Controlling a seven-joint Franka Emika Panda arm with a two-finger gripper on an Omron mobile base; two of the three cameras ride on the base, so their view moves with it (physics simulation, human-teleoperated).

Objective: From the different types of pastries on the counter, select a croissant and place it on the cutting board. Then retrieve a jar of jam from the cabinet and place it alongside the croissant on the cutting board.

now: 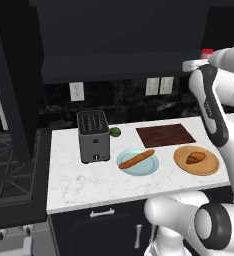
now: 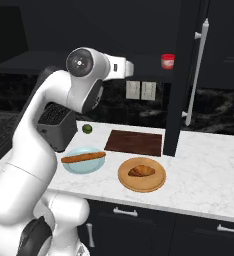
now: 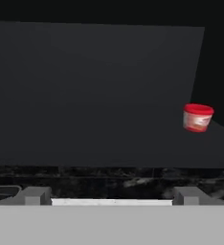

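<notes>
While the arm was raised toward the cabinet, the holdings stood as follows.

Croissant: the croissant lay on the round light-wood plate, near the front edge of the counter; not on the board.
Cutting board: the cutting board lay flat and bare, just behind the wooden plate, nothing resting on it.
Other pastry: the long baguette stick lay across the pale blue plate, left of the wooden plate.
Jar of jam: the jar of jam stood upright on the dark shelf of the cabinet, toward its right end; in the hand view it sat right of centre, well apart from the fingertips.
Bystanders: a toaster with a lime just beside it, at the back of the counter.
Progress: judged from the layout, neither step was done; the croissant awaited transfer to the board, and the jar awaited retrieval.
Tool: the tool showed its two tips set wide apart at the bottom of the hand view, spread, with nothing between them and touching nothing.
Aim: the hand was level with the shelf and faced into the cabinet, with the jar off to one side.
</notes>
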